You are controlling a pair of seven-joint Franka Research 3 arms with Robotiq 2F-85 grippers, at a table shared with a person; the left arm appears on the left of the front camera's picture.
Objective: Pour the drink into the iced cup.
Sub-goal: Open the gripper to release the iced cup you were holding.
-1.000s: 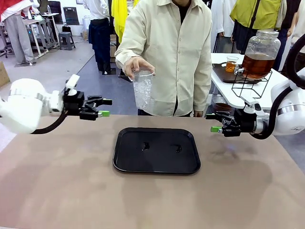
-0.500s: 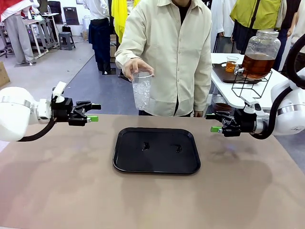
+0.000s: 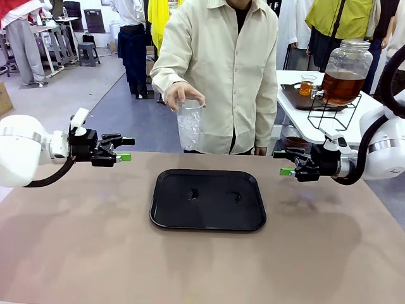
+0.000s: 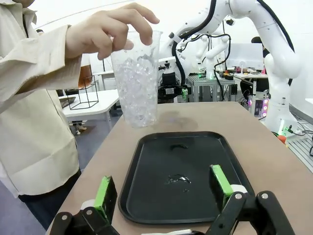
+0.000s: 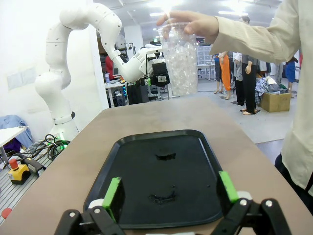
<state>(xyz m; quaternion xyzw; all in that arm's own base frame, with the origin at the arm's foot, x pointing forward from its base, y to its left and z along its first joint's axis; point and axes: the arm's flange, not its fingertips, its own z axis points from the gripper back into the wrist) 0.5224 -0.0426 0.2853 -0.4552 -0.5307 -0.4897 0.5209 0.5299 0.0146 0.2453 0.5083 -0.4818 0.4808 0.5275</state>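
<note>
Nothing poured yet: person's hand holds iced cup above black tray, left gripper and right gripper both jaws apart, empty.

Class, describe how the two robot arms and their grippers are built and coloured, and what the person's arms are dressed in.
Both arms are glossy white with rounded joints and a black cable looping near each wrist. The left gripper and right gripper are black linkages with bright green pads on the jaws. The person wears a cream button-up shirt with a long sleeve buttoned at the cuff.
</note>
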